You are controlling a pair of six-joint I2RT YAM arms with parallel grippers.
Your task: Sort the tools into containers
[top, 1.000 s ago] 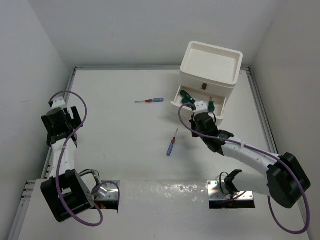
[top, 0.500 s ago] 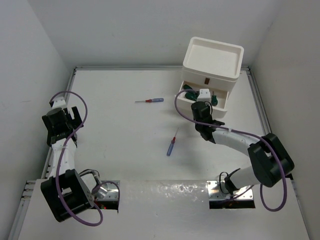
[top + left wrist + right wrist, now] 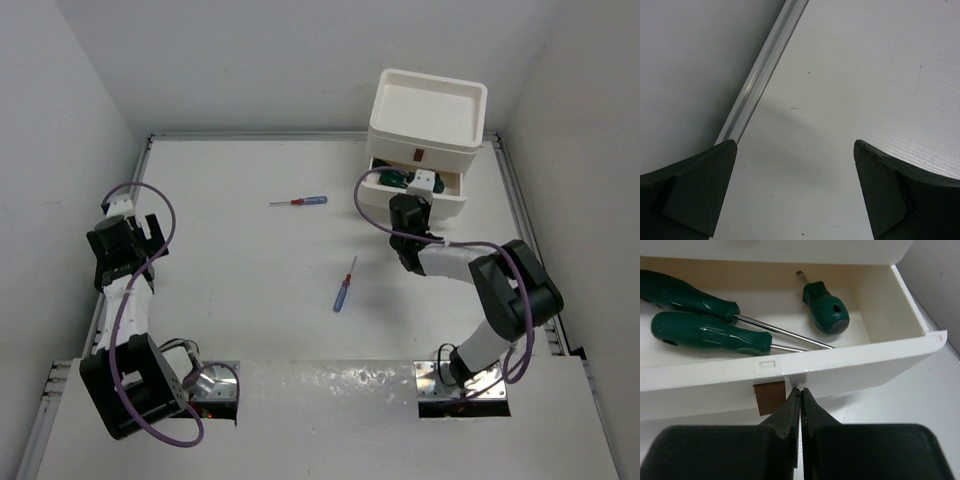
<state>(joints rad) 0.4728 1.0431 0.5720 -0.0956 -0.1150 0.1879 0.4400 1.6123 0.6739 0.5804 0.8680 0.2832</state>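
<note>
We see a plain white table [image 3: 250, 230] boxed in by pale walls, with a metal rail [image 3: 765, 65] along its left edge. At the far right stands the white drawer unit [image 3: 425, 110], its tray-like top bare. Two thin blue-and-red screwdrivers lie out on the table, one far [image 3: 299, 201] and one nearer the middle [image 3: 344, 284], well apart from each other.

Compared with a second ago, the open drawer [image 3: 790, 370] sticks out far less, and the right arm has stretched forward after it. The left arm and both table screwdrivers have not moved.

The right gripper [image 3: 800, 395] is clenched on nothing, its tips pressed to the drawer front just beside the brown tab [image 3: 769, 397]. The left gripper [image 3: 792, 165] hangs spread wide and empty over the table's left edge.

Inside the drawer lie two long green screwdrivers [image 3: 710, 332], side by side, and a stubby one [image 3: 826, 312] to their right. The long handles are cut off at the left of the wrist view, and from above the gripper covers the middle of the drawer
</note>
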